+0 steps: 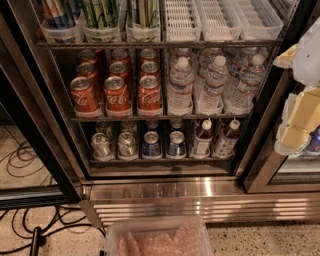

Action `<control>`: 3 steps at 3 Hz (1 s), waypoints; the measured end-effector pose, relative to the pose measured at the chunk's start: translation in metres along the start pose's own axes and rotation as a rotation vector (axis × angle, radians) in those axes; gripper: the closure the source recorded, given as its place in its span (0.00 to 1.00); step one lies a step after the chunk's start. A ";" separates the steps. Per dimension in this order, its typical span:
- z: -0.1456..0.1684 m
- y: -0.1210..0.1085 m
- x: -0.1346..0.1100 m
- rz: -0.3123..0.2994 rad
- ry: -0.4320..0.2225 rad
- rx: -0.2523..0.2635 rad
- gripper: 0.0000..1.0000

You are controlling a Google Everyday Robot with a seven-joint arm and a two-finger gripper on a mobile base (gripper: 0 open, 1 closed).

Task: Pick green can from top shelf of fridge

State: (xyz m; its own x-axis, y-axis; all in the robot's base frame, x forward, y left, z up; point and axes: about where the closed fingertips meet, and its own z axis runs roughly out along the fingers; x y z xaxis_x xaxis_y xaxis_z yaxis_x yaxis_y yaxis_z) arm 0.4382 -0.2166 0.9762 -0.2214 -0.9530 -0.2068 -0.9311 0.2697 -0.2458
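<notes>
hand (299, 117) sits at the far right edge of view, upper to mid height, partly cut off. Top section: white rounded shell, smooth, brightly lit. A small cream-yellow nub pokes out on its left side. Lower section: stacked blocky pale-yellow pieces with flat faces and squared corners, whitish trim along the left rim. Seams between blocks read as darker lines. Finer detail: can't tell.

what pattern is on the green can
The green can is green with pale vertical streaks, camera view; gripper at right edge.
</notes>
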 end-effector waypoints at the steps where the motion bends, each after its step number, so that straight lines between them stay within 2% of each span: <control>1: 0.000 0.000 0.000 0.000 0.000 0.000 0.00; 2: 0.008 -0.002 -0.007 0.020 -0.023 0.008 0.00; 3: 0.036 -0.002 -0.053 0.047 -0.139 0.019 0.00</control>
State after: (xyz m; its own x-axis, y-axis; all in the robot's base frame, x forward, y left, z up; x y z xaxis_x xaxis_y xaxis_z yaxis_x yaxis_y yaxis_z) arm 0.4623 -0.1618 0.9540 -0.2212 -0.9115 -0.3469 -0.9148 0.3172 -0.2501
